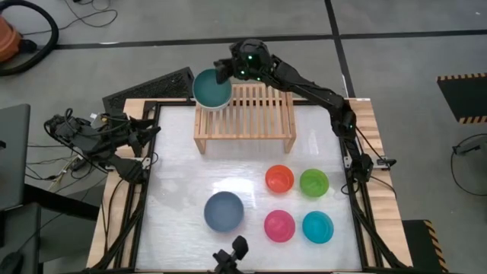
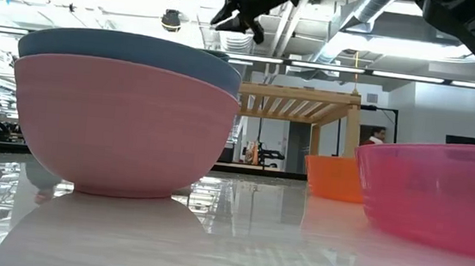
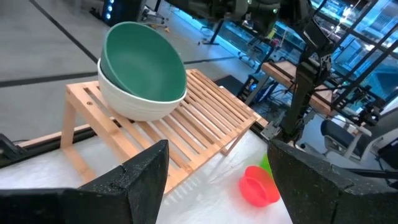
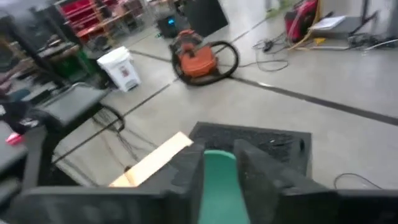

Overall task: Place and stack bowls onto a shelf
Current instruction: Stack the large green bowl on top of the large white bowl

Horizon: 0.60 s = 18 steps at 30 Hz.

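Observation:
A teal bowl (image 1: pixel 211 89) (image 3: pixel 140 59) lies tilted inside a cream bowl (image 3: pixel 134 102), which stands on the left end of the light-wood shelf (image 1: pixel 255 114) (image 3: pixel 205 118). My right gripper (image 1: pixel 223 72) (image 2: pixel 237 19) is nearly closed at the teal bowl's far rim. In the right wrist view the teal shows through the gap between its fingers (image 4: pixel 217 162). My left gripper (image 3: pixel 217 168) (image 1: pixel 148 129) waits open at the table's left edge, facing the shelf. A slate-blue bowl (image 1: pixel 224 211) sits nested in a pink bowl (image 2: pixel 121 127) near the front.
Small orange (image 1: pixel 279 179), green (image 1: pixel 313 183), magenta (image 1: pixel 279 225) and cyan (image 1: pixel 317 227) bowls stand in a square at the table's right front. The shelf's slats right of the stacked bowls are bare. White table surface lies open between shelf and bowls.

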{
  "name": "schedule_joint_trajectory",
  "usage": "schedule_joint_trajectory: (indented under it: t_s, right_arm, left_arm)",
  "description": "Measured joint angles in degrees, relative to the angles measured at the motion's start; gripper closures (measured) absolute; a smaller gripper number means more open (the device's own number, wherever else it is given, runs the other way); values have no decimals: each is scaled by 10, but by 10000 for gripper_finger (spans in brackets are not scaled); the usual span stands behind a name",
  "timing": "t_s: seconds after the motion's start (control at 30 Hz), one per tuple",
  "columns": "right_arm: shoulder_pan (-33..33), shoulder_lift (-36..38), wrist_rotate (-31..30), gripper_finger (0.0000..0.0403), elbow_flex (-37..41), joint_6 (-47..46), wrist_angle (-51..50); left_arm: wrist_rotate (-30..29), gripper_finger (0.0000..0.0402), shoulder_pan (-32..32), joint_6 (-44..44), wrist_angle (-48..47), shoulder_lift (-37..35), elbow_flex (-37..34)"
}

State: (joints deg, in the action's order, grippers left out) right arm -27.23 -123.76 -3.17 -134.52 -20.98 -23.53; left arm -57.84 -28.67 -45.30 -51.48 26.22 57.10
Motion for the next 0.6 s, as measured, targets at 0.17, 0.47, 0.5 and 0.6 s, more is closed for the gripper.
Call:
schedule_joint_trajectory:
  t_s: [0.17,0.47,0.5,0.6]
  right_arm:
    - [-9,-23,17,385,-1,17,-26]
    - [-26,-60,68,368,1,-20,-27]
    - [-25,-61,77,372,1,-20,-19]
    - [-19,-49,82,381,-3,-13,-6]
  left_arm:
    - [-13,145,0,-1,-6,0,0]
    - [-28,145,0,-2,-6,0,0]
    - [-28,145,0,-2,-6,0,0]
    - [-29,145,0,-2,-7,0,0]
